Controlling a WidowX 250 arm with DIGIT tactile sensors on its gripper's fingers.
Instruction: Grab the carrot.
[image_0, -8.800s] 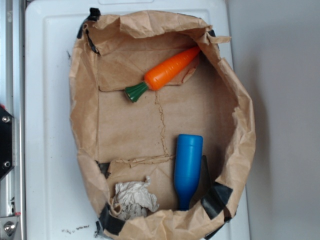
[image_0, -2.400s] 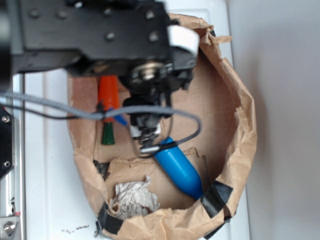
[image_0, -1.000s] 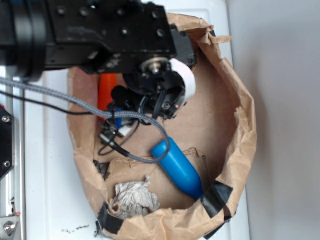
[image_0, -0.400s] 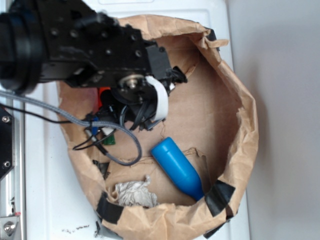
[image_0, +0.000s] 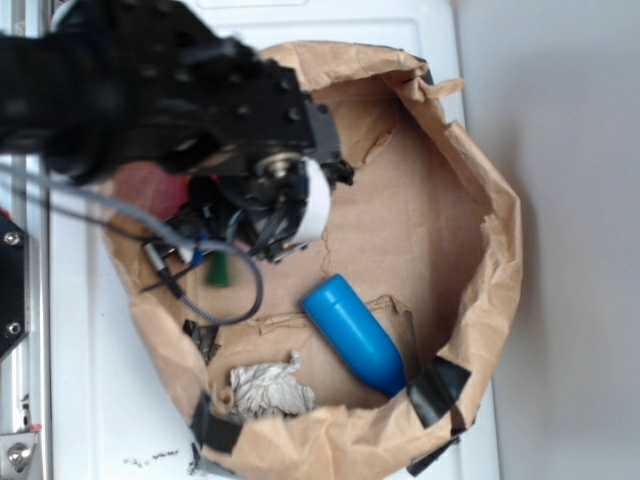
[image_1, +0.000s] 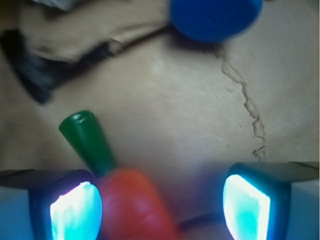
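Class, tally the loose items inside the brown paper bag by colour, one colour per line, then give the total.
Orange with green stem: 1, the carrot
Blue: 1, the bottle
Off-white: 1, the crumpled paper wad
Total: 3

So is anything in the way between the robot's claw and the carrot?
Nothing visible is. In the wrist view the carrot already sits between the open gripper pads, close against one pad. The blue bottle lies farther off on the bag floor.
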